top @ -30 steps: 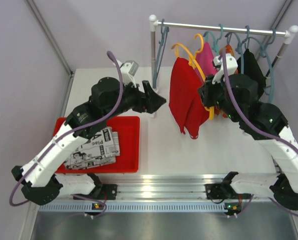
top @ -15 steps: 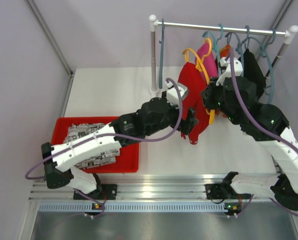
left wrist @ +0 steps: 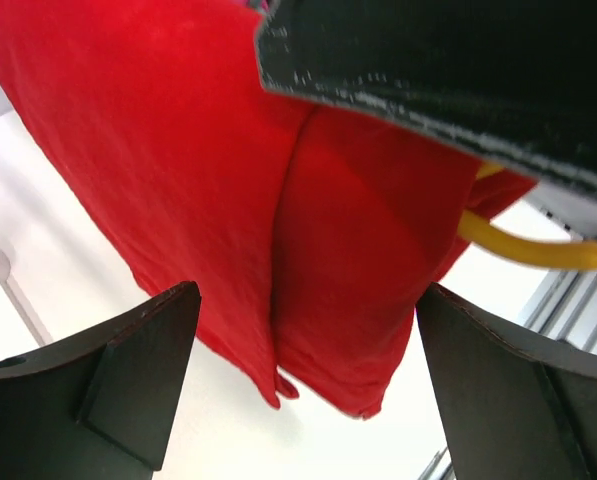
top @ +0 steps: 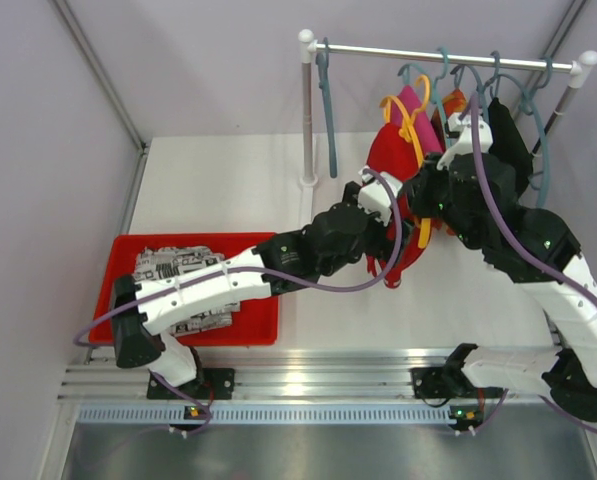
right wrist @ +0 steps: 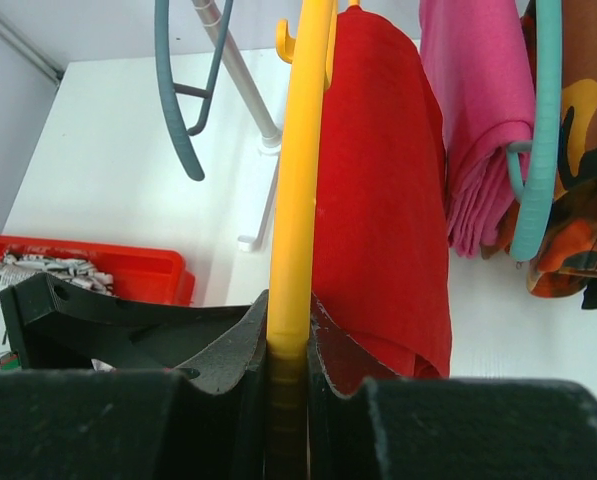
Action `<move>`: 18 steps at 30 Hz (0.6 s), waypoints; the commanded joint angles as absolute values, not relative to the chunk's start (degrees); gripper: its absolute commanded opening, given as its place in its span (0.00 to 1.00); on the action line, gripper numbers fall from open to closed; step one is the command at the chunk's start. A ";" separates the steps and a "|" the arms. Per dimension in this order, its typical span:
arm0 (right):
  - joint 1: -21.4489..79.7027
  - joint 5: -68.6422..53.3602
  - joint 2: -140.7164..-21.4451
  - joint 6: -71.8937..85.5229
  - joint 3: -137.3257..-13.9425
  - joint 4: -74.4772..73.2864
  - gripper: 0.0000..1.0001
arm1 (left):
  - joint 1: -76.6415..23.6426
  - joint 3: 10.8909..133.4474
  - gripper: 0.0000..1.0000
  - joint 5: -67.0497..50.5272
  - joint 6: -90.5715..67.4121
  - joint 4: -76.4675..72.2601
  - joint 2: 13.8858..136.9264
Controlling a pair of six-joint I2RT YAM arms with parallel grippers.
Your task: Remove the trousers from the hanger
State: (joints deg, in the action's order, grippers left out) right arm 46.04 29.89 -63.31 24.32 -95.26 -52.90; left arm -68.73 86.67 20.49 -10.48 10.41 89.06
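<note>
On the white table (top: 218, 190), a shallow red plastic tray (top: 263, 300) sat at the left near corner. It held one folded pair of black-and-white patterned trousers (top: 173, 263), partly hidden under the left arm. Across the far right stood a metal rail (top: 438, 55) carrying the rest of the clothing. From left to right these were the red trousers (right wrist: 378, 180) draped over a yellow plastic hanger (right wrist: 298, 170), then the magenta pink trousers (right wrist: 478, 130), the orange camouflage trousers (right wrist: 578, 180) and the plain black trousers (top: 508, 140) on teal hangers (right wrist: 538, 120). One more teal hanger hung bare at the rail's left end.

The right gripper (right wrist: 288, 320) was clamped tight on the near shoulder of the yellow hanger, its two dark fingers pressed against either side. The left gripper (left wrist: 308, 310) reached in from the tray side with its fingers (left wrist: 138, 370) spread wide. The hanging red cloth filled the space ahead of them; whether they touched it could not be told
</note>
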 commanded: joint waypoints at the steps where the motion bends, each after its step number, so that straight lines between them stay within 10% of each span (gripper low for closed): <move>1: 46.93 32.25 -59.94 25.57 -97.56 -41.14 0.00 | -68.73 87.45 0.93 23.37 -10.19 2.12 89.82; 6: 46.93 32.69 -59.85 25.14 -97.38 -40.60 0.00 | -68.73 86.66 0.88 25.22 -11.07 -1.30 91.23; 18: 46.93 33.13 -59.41 22.68 -96.77 -41.57 0.00 | -68.47 85.26 0.41 24.18 -8.44 -3.16 89.74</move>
